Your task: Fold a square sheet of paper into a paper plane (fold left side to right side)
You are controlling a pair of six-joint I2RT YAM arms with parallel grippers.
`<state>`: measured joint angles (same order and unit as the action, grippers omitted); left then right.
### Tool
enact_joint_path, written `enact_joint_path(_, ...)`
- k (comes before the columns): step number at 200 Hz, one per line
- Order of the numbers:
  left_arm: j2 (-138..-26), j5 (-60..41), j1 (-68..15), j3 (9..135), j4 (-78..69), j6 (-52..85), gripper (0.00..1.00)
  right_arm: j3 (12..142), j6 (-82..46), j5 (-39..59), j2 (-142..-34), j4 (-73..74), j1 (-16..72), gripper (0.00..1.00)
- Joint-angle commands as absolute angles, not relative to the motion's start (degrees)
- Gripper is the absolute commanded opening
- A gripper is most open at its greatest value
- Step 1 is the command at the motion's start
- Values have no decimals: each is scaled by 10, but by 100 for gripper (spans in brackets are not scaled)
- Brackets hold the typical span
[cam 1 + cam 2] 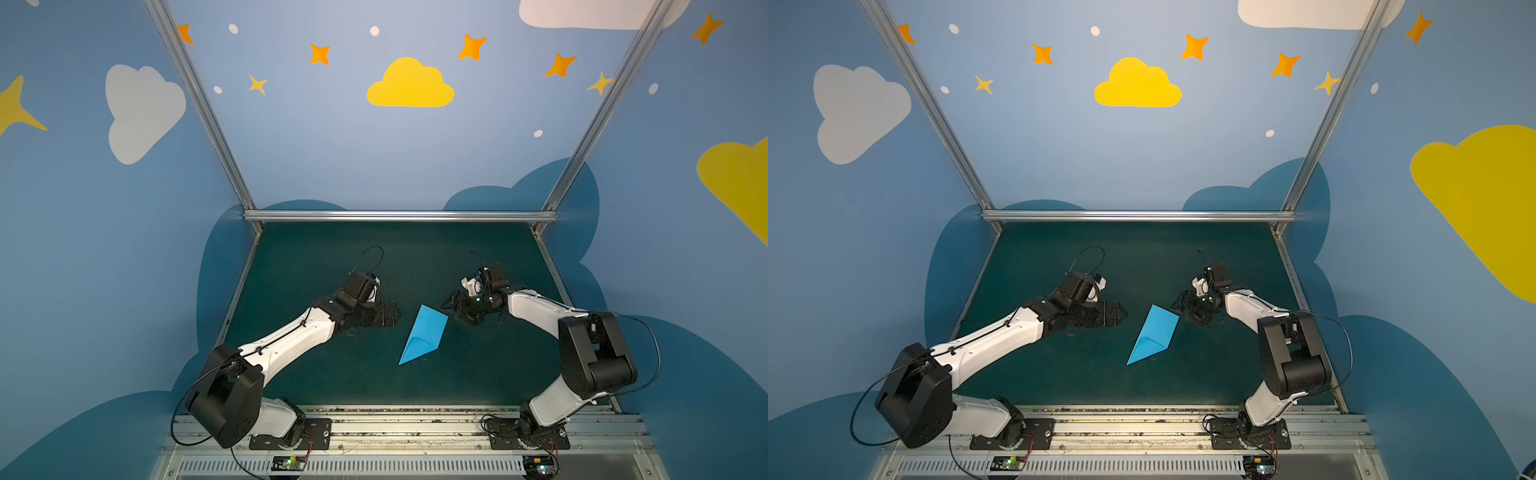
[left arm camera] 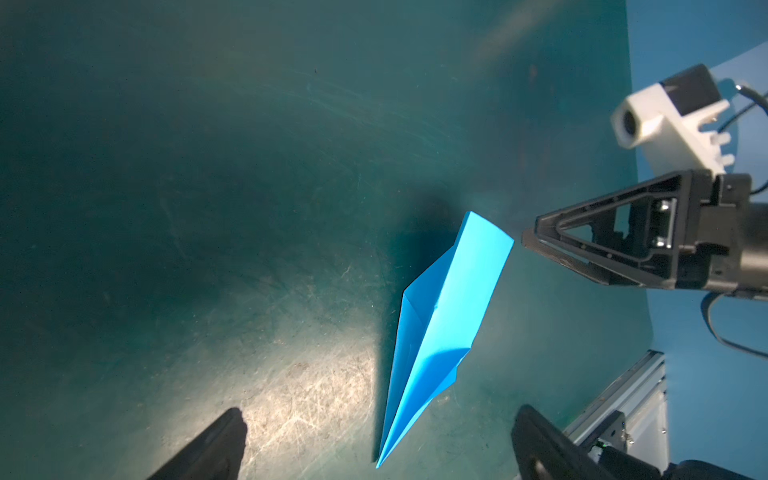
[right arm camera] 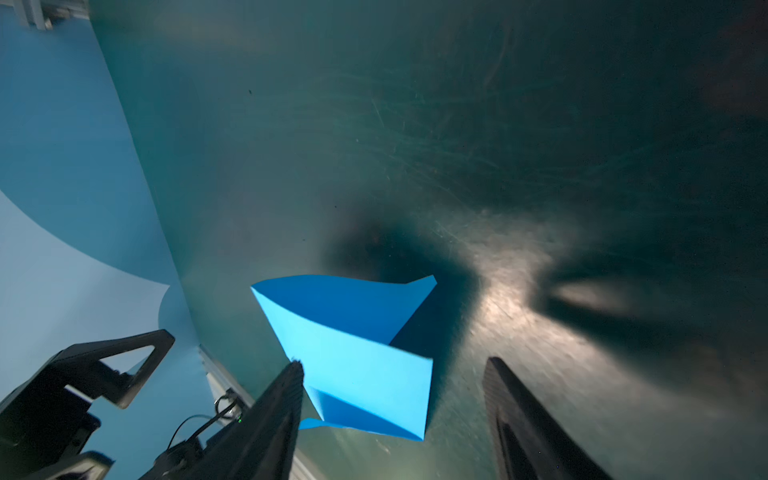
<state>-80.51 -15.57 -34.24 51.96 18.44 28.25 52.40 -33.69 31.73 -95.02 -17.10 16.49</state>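
Two sets of fingers flank the paper plane [image 1: 424, 336] [image 1: 1152, 336], and neither grips it. It lies on the dark green tabletop [image 1: 332, 257], near the middle. Its sharp nose points toward the robot's bases and its wide tail toward the back wall. One flap stands up off the surface, so the fold is not pressed flat.

The left fingers [image 1: 390, 312] are spread wide and hold nothing. In both top views they sit just to the left of the tail half, with bare tabletop between. In the left wrist view these fingers [image 2: 216, 444] frame the nose [image 2: 384, 453], which lies on the surface beyond them.

The right fingers [image 1: 453, 303] are also apart and closed on nothing. In the left wrist view their tips [image 2: 540, 245] come just beside the tail's raised corner. In the right wrist view one finger [image 3: 282, 399] overlaps the paper's edge [image 3: 357, 357]. I cannot tell whether it touches. The other finger [image 3: 511, 399] stands clear of the paper.
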Motion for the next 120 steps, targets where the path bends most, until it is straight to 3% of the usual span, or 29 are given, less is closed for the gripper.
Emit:
enact_joint_path(1, -803, -151, -350, 528, 182, 258, 100, 539, -338, 362, -981, -151, 170, 66)
enact_joint_path(70, -806, -162, -360, 519, 183, 223, 100, 571, -379, 351, -1030, -110, 245, 58)
enact_joint_path(120, -821, -192, -365, 516, 150, 229, 100, 594, -360, 294, -974, -179, 240, 70)
